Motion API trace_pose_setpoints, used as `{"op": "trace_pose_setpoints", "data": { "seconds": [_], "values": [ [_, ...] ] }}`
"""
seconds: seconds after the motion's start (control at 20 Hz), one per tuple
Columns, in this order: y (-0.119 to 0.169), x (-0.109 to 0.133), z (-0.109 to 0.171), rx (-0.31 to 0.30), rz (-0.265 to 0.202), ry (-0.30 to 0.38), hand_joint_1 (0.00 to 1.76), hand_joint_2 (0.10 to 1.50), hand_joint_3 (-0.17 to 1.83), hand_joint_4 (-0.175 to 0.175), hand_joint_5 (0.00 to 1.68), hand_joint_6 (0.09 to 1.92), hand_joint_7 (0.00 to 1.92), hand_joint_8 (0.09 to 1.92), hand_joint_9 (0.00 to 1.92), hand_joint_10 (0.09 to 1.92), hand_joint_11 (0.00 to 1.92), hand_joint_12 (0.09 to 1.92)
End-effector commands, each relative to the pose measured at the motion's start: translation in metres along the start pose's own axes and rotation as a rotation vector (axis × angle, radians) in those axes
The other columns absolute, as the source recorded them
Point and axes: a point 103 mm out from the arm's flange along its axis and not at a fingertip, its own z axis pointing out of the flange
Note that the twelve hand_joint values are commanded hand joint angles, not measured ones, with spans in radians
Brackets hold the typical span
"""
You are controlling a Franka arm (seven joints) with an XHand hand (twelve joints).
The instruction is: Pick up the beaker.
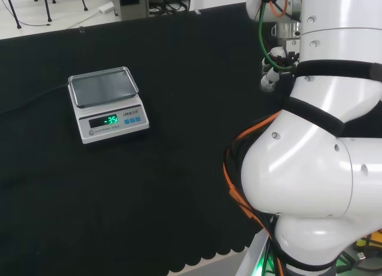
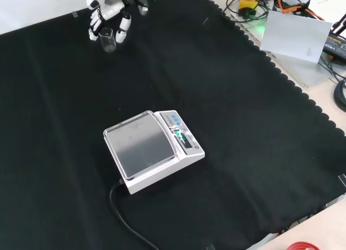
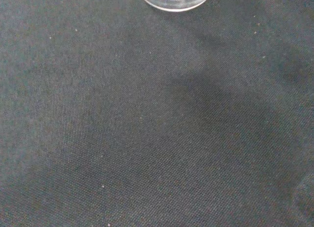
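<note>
Beaker (image 2: 107,40) upright between fingers (image 2: 124,27) of hand (image 2: 108,9).

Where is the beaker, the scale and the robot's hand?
beaker (image 2: 108,41), front view, on its clear glass wall.
scale (image 2: 141,148), front view, on the middle of its metal pan.
hand (image 2: 111,11), front view, on its white palm above the beaker.

Head view: high behind the arm's base, facing over the white links (image 1: 322,139) across the table (image 1: 179,186). Front view: opposite side, looking down on the cloth. Both share the scale (image 1: 107,103), well apart from the hand (image 2: 111,15). Wrist view: close above cloth beside the hand
</note>
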Motion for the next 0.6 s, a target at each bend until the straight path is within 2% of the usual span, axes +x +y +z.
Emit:
{"op": "trace_pose_setpoints", "data": {
  "seconds": [0.05,0.3,0.6],
  "values": [
    [0.0062,0.0041,0.0044,0.0,-0.002,-0.011,0.93,1.03,-0.17,-0.034,0.44,0.09,0.2,0.68,0.39,0.82,0.24,1.4],
    [0.011,0.0084,0.004,-0.023,-0.004,-0.026,0.99,1.07,-0.17,-0.05,0.53,0.15,0.25,0.7,0.5,0.79,0.36,1.34],
    [0.0148,0.012,0.0001,-0.046,-0.01,-0.026,1.02,1.17,-0.17,-0.075,0.45,0.69,0.3,0.72,0.61,0.76,0.47,1.3]
  ]
}}
